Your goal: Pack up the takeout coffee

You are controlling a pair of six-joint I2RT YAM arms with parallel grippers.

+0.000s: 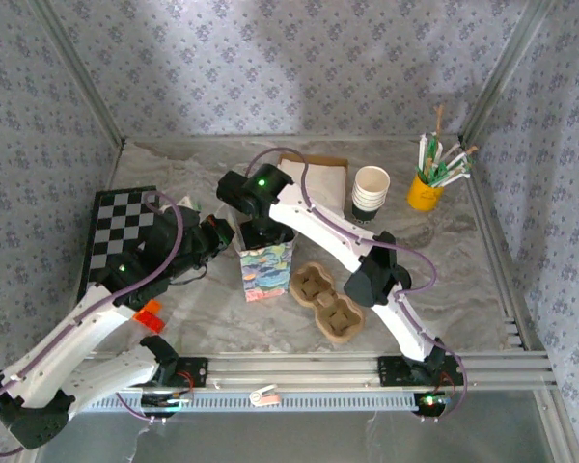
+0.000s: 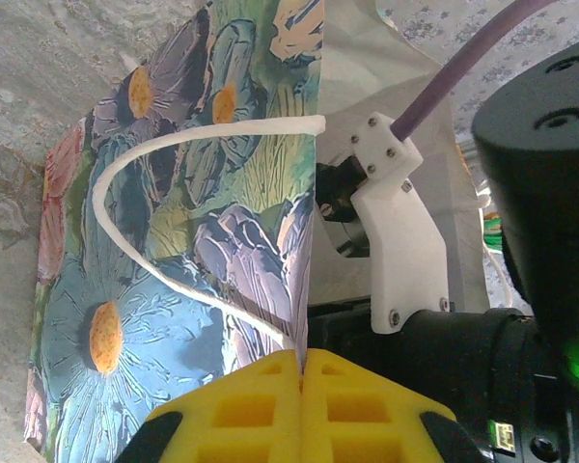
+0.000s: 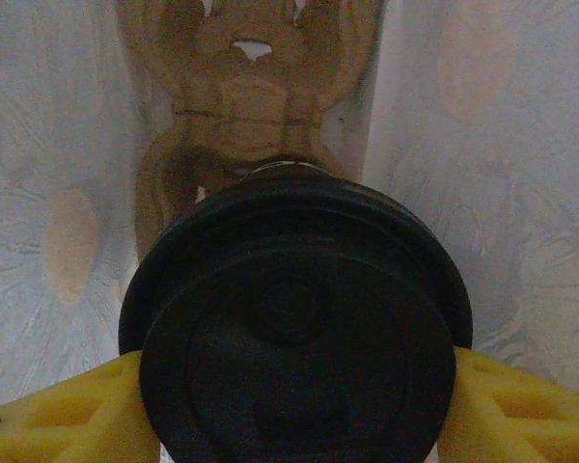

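Clenched on floral bag rim w/ L end effector, to hold mouth open for loading. Grasping takeout coffee at lid sides w/ R end effector, upright, inside bag over brown pulp tray; prob. to seat cup in 1 hollow w/o spill.

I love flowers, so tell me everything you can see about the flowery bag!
The flowery bag looks like paper, printed with blue, purple and orange flowers, white inside. It stands upright and open on the table, beside the cardboard cup tray. A white cord handle loops across its side. The left gripper is shut on its top edge; the right arm reaches down into it.
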